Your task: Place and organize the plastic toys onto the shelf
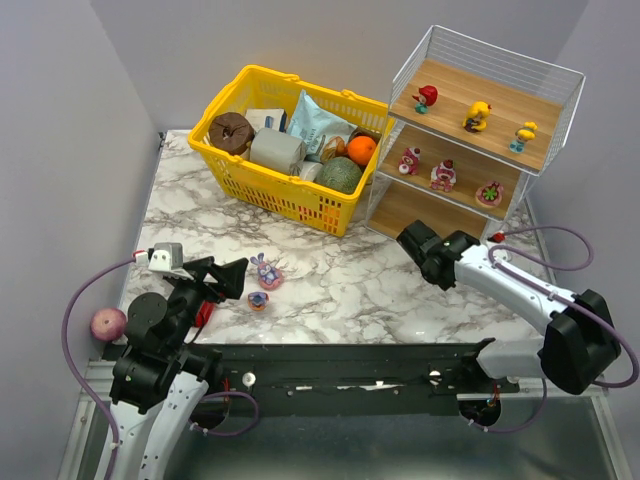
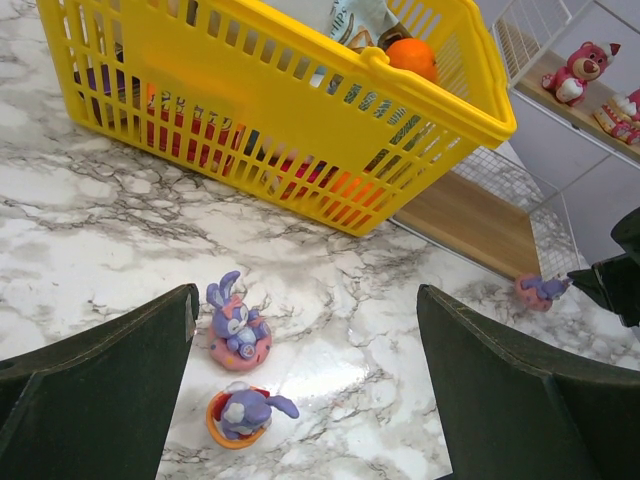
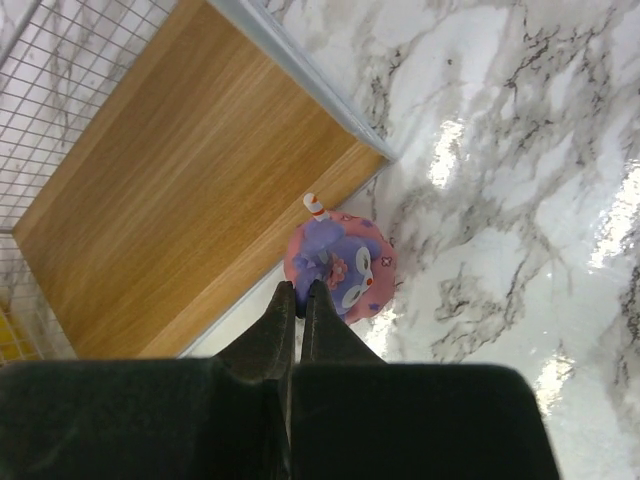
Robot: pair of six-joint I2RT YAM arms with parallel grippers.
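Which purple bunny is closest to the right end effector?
The bunny beside the shelf bottom board; the other pink-base bunny and the orange-base bunny sit by the left end effector.

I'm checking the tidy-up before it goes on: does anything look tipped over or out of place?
Neither purple bunny near the left pincer looks tipped on its side. A pink round thing lies off the table's left edge.
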